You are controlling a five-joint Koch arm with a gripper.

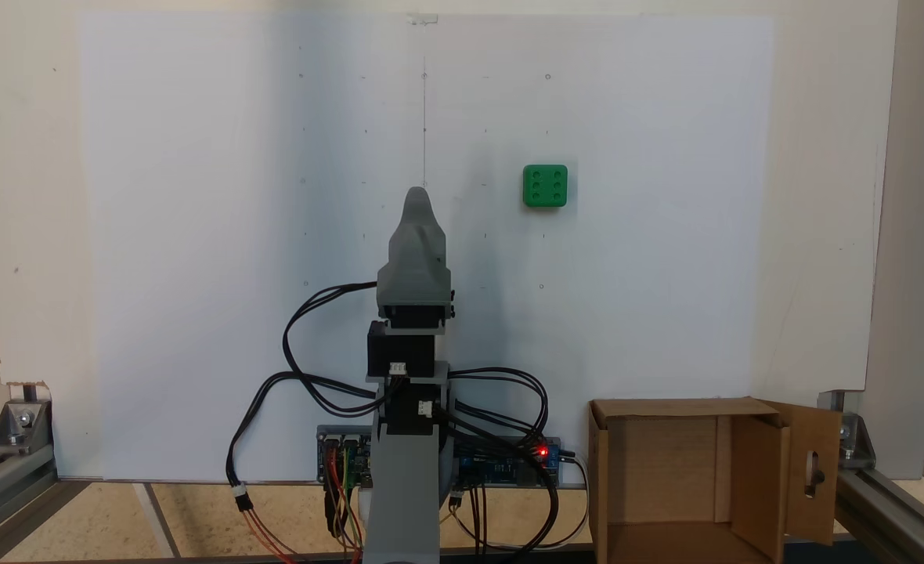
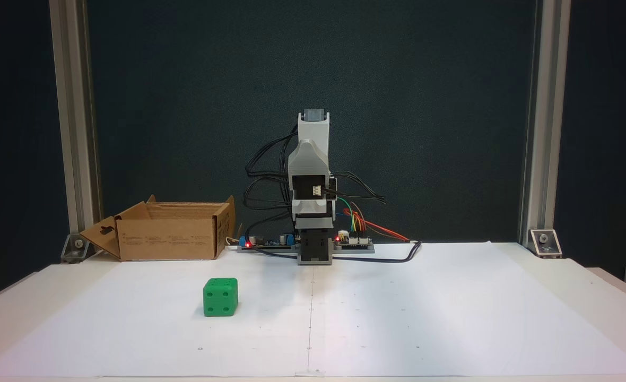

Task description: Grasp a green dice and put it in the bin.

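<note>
The green dice (image 1: 545, 186) lies on the white sheet with its six face up, above and to the right of the arm in a fixed view. From the front it is the green dice (image 2: 220, 297), left of centre and near the sheet's front. The bin (image 1: 759, 478) is an open brown cardboard box beside the arm's base; its side flap has an oblong cutout. Seen from the front, the bin (image 2: 164, 239) stands at the back left. My gripper (image 1: 417, 196) is in front of the arm's base, well apart from the dice and holding nothing. Its jaws lie one behind the other, so only one grey tip shows.
Circuit boards (image 1: 509, 462) with a red light and loops of black cable (image 1: 305, 345) sit around the arm's base. Aluminium frame posts (image 2: 74, 132) stand at the table's corners. The white sheet (image 2: 424, 318) covers most of the tabletop.
</note>
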